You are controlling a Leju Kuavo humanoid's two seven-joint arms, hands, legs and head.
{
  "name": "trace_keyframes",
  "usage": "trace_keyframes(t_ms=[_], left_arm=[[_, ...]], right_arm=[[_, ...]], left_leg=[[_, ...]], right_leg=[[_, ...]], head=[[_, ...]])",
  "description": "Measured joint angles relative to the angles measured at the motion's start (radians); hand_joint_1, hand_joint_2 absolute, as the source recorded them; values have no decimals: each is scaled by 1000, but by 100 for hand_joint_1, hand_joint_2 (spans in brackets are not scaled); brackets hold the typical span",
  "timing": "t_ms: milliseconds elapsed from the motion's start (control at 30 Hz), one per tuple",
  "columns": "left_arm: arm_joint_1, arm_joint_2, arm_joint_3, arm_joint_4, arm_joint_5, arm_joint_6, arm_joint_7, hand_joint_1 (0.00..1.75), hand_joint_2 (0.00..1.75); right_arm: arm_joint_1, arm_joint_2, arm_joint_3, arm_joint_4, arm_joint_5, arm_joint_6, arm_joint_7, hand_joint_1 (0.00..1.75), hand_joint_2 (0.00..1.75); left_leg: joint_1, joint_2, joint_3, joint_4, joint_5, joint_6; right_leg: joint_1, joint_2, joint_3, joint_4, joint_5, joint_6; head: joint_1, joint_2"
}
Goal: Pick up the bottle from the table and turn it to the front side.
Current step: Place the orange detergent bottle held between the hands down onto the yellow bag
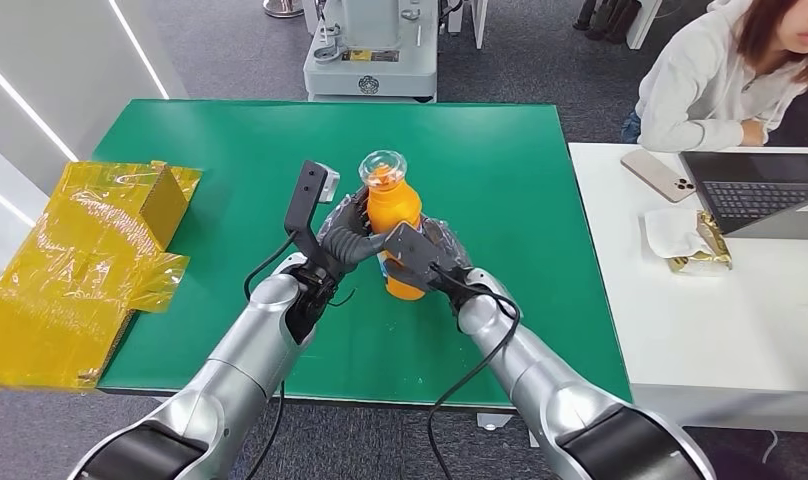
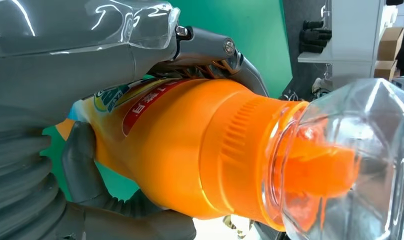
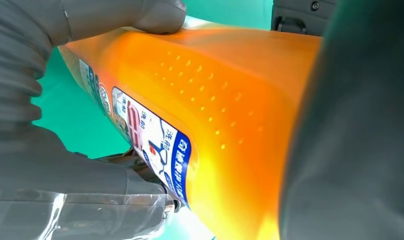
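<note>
An orange bottle (image 1: 397, 215) with a clear cap (image 1: 382, 167) stands upright over the green table (image 1: 230, 150); whether its base touches the mat I cannot tell. My left hand (image 1: 345, 235) grips its body from the left, and my right hand (image 1: 430, 258) grips it from the right, lower down. In the left wrist view the bottle (image 2: 190, 150) lies across the picture with a red and white label, my thumb (image 2: 90, 175) curled under it and dark fingers (image 2: 215, 52) over it. In the right wrist view the bottle (image 3: 215, 100) shows a blue and white label.
Crumpled yellow plastic wrap (image 1: 80, 260) lies at the table's left edge. A white table (image 1: 720, 320) to the right carries a laptop (image 1: 765, 195), a phone (image 1: 660, 175) and a wrapped snack (image 1: 695, 240); a person (image 1: 730, 80) sits behind it. A grey machine base (image 1: 370, 60) stands beyond the table.
</note>
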Motion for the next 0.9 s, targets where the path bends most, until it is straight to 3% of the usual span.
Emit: trace_keyframes(t_ms=[67, 133, 233, 267, 367, 633, 900], left_arm=[[0, -2, 0, 0, 0, 1, 0, 7, 175], [0, -5, 1, 1, -4, 13, -3, 14, 175], [0, -15, 0, 1, -30, 67, -24, 123, 175], [0, -20, -2, 2, -40, 90, -33, 159, 175], [0, -30, -15, 2, -59, 141, -51, 175, 175], [0, -30, -47, -9, -39, 165, -98, 175, 175], [0, -14, -47, -42, -12, 170, -124, 161, 175]], right_arm=[[1, -1, 0, -1, 0, 0, 0, 175, 175], [1, -2, -1, -2, 0, 0, 0, 175, 175], [3, -6, -4, -4, 0, -2, 1, 170, 175], [4, -7, -5, -4, 0, -3, 2, 126, 175], [9, -10, -10, -5, 0, -3, 1, 0, 175], [39, -14, -35, -35, -83, -13, -71, 0, 175], [118, -32, -72, -112, -140, -38, -156, 0, 175]], left_leg=[[0, 0, 0, 0, 0, 0], [0, 0, 0, 0, 0, 0], [0, 0, 0, 0, 0, 0], [0, 0, 0, 0, 0, 0], [0, 0, 0, 0, 0, 0], [0, 0, 0, 0, 0, 0], [0, 0, -1, 0, 0, 0]], right_leg=[[0, 0, 0, 0, 0, 0], [0, 0, 0, 0, 0, 0], [0, 0, 0, 0, 0, 0], [0, 0, 0, 0, 0, 0], [0, 0, 0, 0, 0, 0], [0, 0, 0, 0, 0, 0], [0, 0, 0, 0, 0, 0]], head=[[0, 0], [0, 0], [0, 0], [0, 0], [0, 0], [0, 0], [0, 0]])
